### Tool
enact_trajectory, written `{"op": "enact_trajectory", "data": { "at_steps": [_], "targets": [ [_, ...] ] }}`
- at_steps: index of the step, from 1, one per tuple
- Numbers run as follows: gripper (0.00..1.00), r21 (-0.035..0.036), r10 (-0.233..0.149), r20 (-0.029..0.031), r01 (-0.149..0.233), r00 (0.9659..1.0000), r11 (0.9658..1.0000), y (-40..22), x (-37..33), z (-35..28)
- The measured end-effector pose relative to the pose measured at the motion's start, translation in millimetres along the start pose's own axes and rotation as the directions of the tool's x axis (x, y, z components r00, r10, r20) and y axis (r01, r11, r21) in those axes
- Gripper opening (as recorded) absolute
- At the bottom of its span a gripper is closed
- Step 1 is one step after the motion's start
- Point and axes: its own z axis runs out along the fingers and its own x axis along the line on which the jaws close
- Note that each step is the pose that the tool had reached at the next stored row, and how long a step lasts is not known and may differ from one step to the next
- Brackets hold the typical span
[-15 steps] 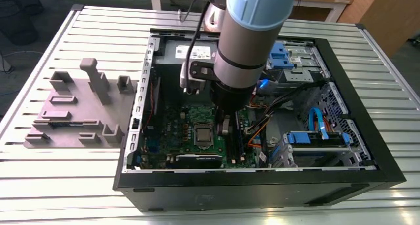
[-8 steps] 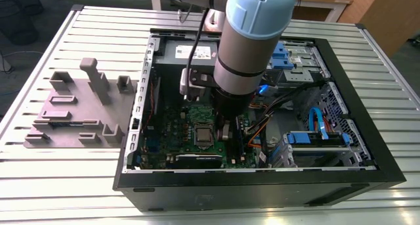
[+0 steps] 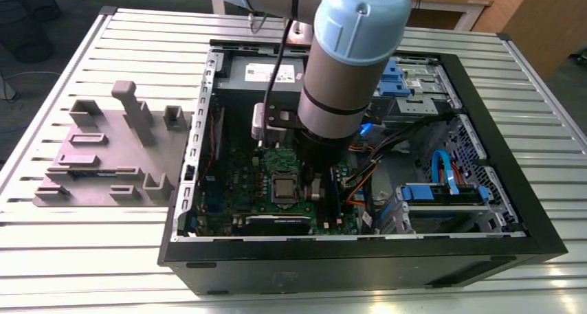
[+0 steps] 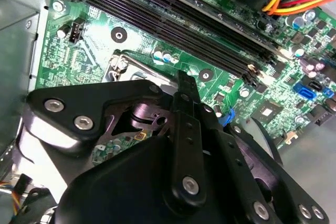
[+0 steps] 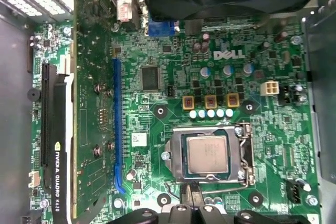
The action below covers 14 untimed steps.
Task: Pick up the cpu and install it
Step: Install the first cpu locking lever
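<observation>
Scene: open computer case point(image 3: 367, 259) lying on slatted table point(image 3: 137, 32), filling its middle and the exterior view's right half; grey tray point(image 3: 110, 156) with upright blocks by the table's edge on the exterior view's left.
Cpu: silver square cpu point(image 5: 208, 153) lying flat inside socket point(image 5: 242, 153) near the middle of the motherboard point(image 5: 157, 40), metal frame around all four sides, looks level (no corner lifted, as far as the first wrist view shows).
Arm: arm point(image 3: 353, 60) pointing straight down into the case, above the motherboard.
Gripper: gripper point(image 5: 191, 195) low over the motherboard, just beside one edge of the socket, off the cpu itself.
Fingers: fingertips point(image 5: 191, 198) together, nothing between them; touching the socket frame or just above it, cannot tell.
Step in hand: judged as settling or securing the cpu, pickup and placement already done since the cpu sits in the socket.
Doing it well: keep any push straight down and light; stay on the frame edge, not the shiny lid; avoid sideways drag that could skew the cpu on the pins.
Watch: row of small pale capacitors point(image 5: 210, 114) just beside the opposite socket edge; black graphics card point(image 5: 58, 145) well apart along the motherboard's edge.
</observation>
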Motion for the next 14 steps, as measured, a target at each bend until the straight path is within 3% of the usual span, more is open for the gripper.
{"op": "enact_trajectory", "data": {
  "at_steps": [14],
  "targets": [
    [0.1, 0.0007, -0.02, -0.0014, 0.02, 0.9998, 0.9998, -0.6, 2.8, 9.9]
  ]
}}
